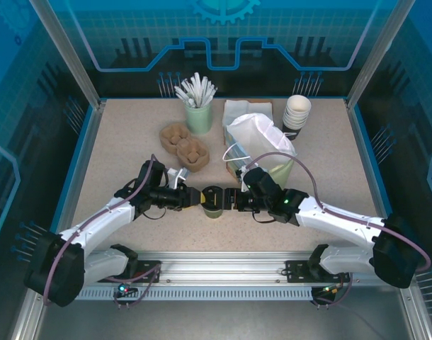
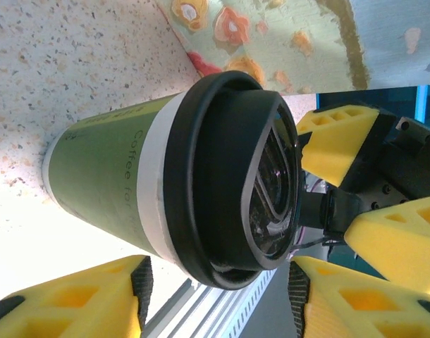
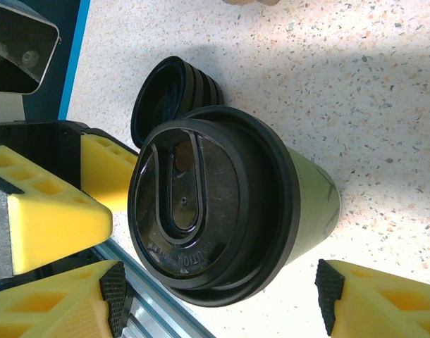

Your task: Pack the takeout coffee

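The coffee cup (image 1: 214,200) stands at mid-frame on the table (image 1: 124,142). The left gripper (image 1: 197,197) and right gripper (image 1: 232,201) flank it, both unclenched.

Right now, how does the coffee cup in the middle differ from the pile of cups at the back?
The coffee cup wears a black lid; the pile of cups has none, its top open and pale inside. The coffee cup is a single cup; the pile of cups is several nested together. Both stand upright on the table.
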You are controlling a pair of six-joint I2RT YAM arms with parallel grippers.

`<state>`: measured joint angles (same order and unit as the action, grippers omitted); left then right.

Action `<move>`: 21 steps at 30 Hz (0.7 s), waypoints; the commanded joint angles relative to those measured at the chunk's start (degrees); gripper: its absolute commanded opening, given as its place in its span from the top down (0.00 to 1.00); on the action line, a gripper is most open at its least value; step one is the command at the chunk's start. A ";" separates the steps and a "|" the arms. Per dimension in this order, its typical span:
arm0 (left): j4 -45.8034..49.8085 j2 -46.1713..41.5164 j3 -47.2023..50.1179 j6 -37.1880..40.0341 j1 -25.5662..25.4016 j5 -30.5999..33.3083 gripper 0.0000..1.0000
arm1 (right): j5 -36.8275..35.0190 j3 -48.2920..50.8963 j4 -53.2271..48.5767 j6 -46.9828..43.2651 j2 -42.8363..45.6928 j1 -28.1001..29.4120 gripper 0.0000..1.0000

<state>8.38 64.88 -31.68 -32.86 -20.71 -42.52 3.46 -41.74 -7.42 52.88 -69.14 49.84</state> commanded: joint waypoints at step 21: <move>-0.07 0.92 -4.08 1.21 0.49 3.59 0.37 | 0.75 -2.23 0.92 -1.64 -1.87 -2.08 0.31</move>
<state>9.13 64.88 -33.89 -31.57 -20.71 -39.90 3.64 -42.04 -7.42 52.29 -70.54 48.69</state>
